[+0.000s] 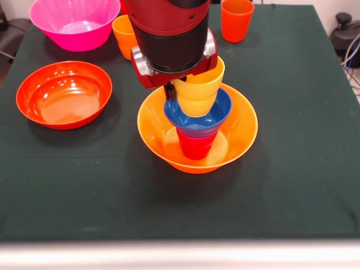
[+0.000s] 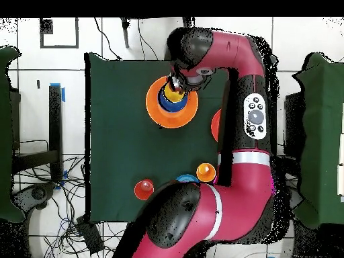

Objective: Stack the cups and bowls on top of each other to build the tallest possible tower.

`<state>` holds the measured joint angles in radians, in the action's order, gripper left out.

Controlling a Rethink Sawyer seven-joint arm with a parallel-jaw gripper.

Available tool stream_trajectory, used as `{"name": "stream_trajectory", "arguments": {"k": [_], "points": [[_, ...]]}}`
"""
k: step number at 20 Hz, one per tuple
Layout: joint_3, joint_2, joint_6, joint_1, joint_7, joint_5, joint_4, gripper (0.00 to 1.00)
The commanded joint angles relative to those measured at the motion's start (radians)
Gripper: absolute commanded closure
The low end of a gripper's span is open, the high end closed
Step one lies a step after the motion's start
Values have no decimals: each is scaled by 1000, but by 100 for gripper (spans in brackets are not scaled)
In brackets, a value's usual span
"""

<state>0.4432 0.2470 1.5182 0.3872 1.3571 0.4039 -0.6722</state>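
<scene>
The tower stands mid-table on the big yellow-orange bowl [image 1: 242, 132] [image 2: 153, 111]. Inside that bowl is a red cup [image 1: 196, 145], with the small dark blue bowl [image 1: 216, 112] [image 2: 163, 104] resting on it. A yellow cup [image 1: 198, 93] [image 2: 173, 96] hangs from my gripper just above the blue bowl's bottom, leaning a little. My gripper [image 1: 171, 93] [image 2: 177, 84] comes down from above and is shut on the yellow cup's rim at its left side in the front view. The arm's wrist hides most of that rim.
A wide orange-red bowl [image 1: 63, 94] [image 2: 216, 125] lies left of the tower in the front view. At the far edge stand the pink bowl [image 1: 75, 22], an orange-yellow cup [image 1: 125, 35] [image 2: 205, 173] and an orange cup [image 1: 237, 19] [image 2: 144, 189]. A light blue bowl [image 2: 186, 178] peeks from under the arm.
</scene>
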Motion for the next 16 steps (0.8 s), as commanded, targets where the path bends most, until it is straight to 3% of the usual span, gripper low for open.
{"name": "stream_trajectory", "arguments": {"k": [1,13,14,16], "points": [[37,0,-16,-19,-267,56,-34,100],[38,-14,-72,-21,-259,65,-42,100],[39,-16,-73,-22,-254,65,-37,0],[41,-14,-86,-19,-242,57,-46,0]]}}
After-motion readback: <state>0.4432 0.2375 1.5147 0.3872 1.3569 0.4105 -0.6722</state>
